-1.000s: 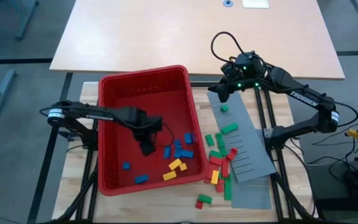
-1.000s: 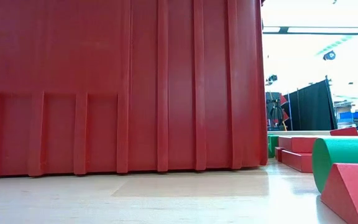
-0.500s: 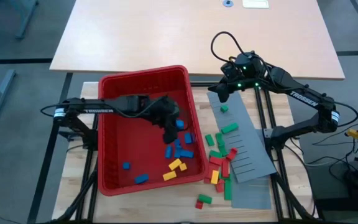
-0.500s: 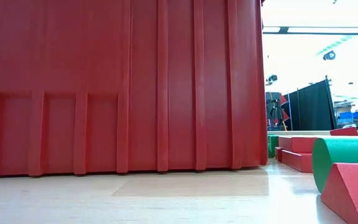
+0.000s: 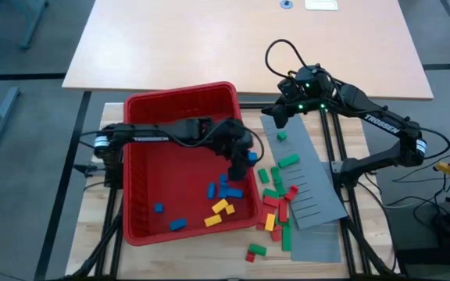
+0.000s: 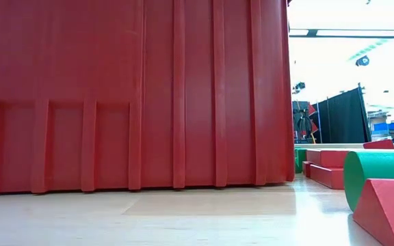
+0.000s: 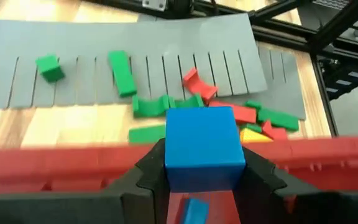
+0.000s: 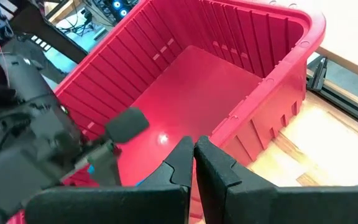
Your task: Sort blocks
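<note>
While the left gripper (image 7: 202, 180) clamps a blue block (image 7: 202, 144) between its fingers, lift it clear of the bin wall (image 7: 55, 163) ahead; the right gripper (image 8: 194, 155), fingers closed and empty, waits.

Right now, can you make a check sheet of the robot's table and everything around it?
Surface: pale wooden table top, partly covered.
Job's things: small blue and yellow plastic blocks in the big red plastic bin; red and green blocks beside it.
Clutter: flat grey slotted panels.
Grippers: left tool shut on a blue cube block near the bin's right wall; right tool shut, empty, beyond the bin's far right corner.
Cables: black loop on the right arm.
Surroundings: large tan table behind.
</note>
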Robot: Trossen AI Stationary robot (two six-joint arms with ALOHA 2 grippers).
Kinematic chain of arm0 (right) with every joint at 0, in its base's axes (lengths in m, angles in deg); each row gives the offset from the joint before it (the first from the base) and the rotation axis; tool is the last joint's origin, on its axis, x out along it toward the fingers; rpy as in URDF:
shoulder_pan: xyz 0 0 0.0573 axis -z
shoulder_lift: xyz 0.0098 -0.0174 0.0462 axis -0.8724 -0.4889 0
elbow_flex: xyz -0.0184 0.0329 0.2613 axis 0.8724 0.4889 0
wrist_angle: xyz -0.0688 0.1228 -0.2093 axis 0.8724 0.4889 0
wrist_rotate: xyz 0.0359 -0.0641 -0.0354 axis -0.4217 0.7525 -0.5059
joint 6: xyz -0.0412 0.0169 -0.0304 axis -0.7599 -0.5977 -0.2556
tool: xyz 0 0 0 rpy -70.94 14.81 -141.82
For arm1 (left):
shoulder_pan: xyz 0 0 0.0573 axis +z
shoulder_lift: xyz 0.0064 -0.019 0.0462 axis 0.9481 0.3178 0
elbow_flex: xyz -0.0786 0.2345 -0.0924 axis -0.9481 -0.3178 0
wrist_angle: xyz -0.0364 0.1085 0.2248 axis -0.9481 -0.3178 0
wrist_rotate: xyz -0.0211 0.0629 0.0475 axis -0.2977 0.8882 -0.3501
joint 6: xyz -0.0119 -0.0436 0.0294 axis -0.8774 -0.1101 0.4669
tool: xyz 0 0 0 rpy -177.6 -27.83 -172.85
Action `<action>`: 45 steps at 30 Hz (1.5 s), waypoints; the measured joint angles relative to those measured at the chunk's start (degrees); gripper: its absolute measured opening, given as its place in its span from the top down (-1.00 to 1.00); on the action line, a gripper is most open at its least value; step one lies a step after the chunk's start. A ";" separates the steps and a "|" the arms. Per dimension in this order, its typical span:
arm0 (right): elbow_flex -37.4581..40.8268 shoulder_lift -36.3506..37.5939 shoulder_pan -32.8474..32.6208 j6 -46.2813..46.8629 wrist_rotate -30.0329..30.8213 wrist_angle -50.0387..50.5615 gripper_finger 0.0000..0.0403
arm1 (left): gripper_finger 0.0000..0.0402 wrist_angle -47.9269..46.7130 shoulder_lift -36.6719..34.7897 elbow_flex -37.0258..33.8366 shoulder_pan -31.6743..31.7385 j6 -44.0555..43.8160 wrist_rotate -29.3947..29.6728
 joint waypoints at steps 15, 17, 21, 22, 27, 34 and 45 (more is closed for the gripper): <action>0.00 0.00 0.02 0.15 0.94 0.00 1.00 | 0.40 0.64 10.99 13.04 -0.23 1.48 -8.19; 0.00 0.00 0.00 0.16 0.94 0.02 1.00 | 0.15 0.79 11.02 12.65 -0.22 1.47 -8.51; 0.00 0.00 0.02 0.14 0.94 0.03 1.00 | -0.48 -0.27 11.07 12.19 -0.22 2.08 -8.61; 0.00 -0.01 0.02 0.11 0.94 0.00 1.00 | -0.60 -0.44 11.07 12.17 -0.22 2.08 -8.61; 0.00 -0.02 0.02 0.05 0.94 0.01 1.00 | -0.87 -2.01 10.97 12.21 -0.17 2.77 -8.56; 0.00 0.00 0.01 0.03 0.94 0.20 1.00 | -0.69 -10.58 8.31 12.21 0.97 4.90 -5.68; 0.00 0.00 0.01 -0.30 0.94 0.41 1.00 | -0.55 -24.53 2.03 11.22 1.99 7.70 -1.50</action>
